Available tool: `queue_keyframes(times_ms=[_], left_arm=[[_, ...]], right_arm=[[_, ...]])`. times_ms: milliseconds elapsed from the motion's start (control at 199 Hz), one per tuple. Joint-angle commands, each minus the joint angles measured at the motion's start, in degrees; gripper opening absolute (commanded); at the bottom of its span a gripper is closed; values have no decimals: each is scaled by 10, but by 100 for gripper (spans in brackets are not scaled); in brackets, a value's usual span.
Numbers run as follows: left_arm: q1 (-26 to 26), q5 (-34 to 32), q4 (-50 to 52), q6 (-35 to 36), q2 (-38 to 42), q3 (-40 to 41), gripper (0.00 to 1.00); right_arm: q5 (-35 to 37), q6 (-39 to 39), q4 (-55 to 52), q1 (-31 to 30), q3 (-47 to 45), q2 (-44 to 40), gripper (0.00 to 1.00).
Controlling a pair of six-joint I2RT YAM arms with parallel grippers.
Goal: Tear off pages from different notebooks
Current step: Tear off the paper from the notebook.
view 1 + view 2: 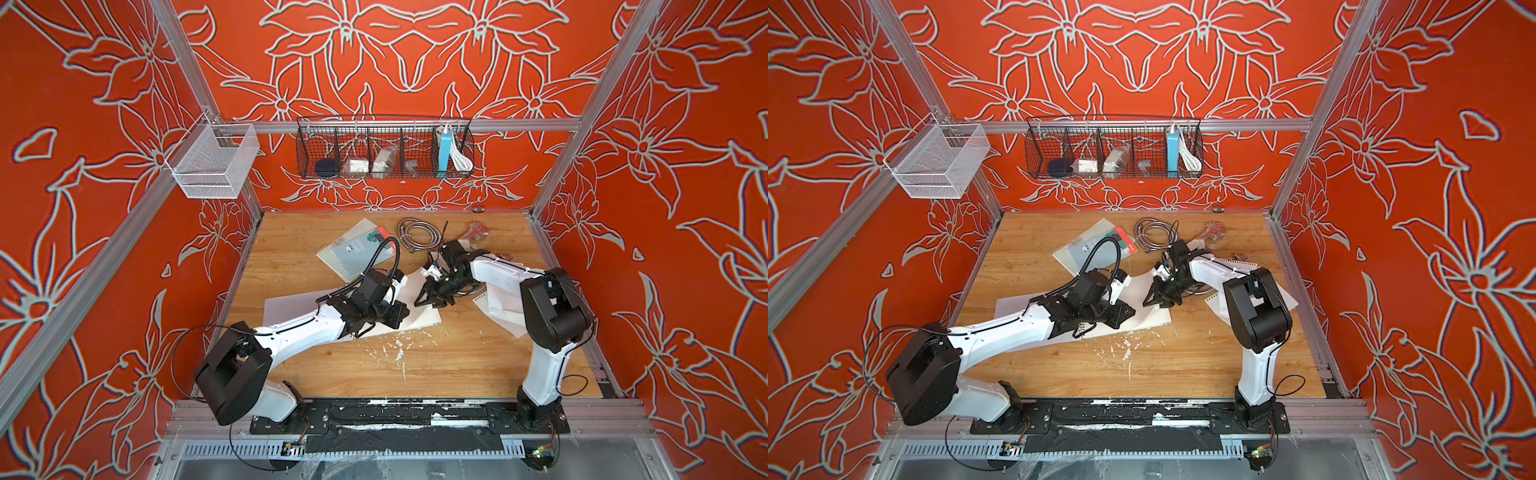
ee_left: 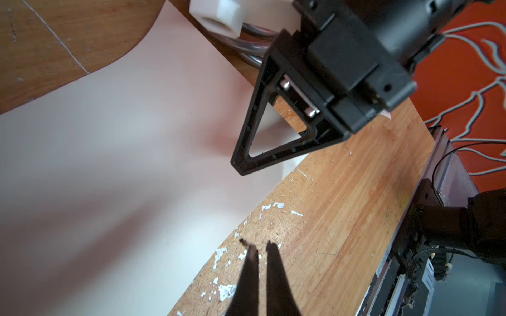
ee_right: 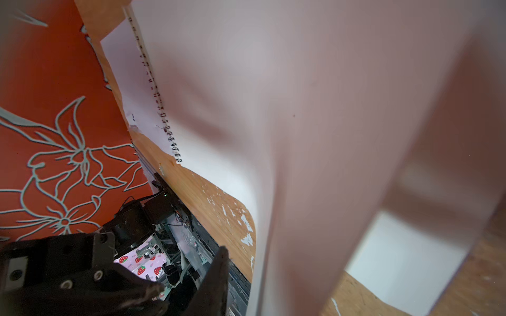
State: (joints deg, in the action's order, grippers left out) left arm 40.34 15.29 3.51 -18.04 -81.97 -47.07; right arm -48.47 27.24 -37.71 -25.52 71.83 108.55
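- Nearest is the left arm, reaching across the desk from the front rail.
- At its end, the left gripper is closed. Its two thin fingers sit almost together with nothing seen between them. They are over the bare desk, just beside the edge of a big white page.
- That white page lies on the desk, closer to the camera than the blue notebook. One side of it curls up off the desk.
- Over to the right of the blue notebook and a bit closer to the camera, the right gripper hangs at the curled-up side. The paper is blurry and very close there, so I cannot tell if this gripper is open or closed.
- More white pages lie under the right arm, well to the right of the blue notebook.
- Just to the right of the blue notebook lies a shiny metal hose, rolled in a loop.
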Motion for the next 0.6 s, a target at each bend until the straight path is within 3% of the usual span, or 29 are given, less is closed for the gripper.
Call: queue_keyframes(times_ms=[0,90,176,406,597], left_arm=[[-4,20,-11,3,-20,3,0],[-4,28,-15,5,-36,-2,4],[-4,36,-20,7,-48,-10,11],[0,63,-24,17,-78,-31,52],[7,54,-24,27,-98,-42,59]], right_arm=[[16,-8,-10,-4,1,9,13],[16,-13,-11,-6,1,5,4],[14,-18,-15,-9,1,2,2],[2,-19,-14,-11,4,4,1],[-7,-20,-15,-14,6,1,0]])
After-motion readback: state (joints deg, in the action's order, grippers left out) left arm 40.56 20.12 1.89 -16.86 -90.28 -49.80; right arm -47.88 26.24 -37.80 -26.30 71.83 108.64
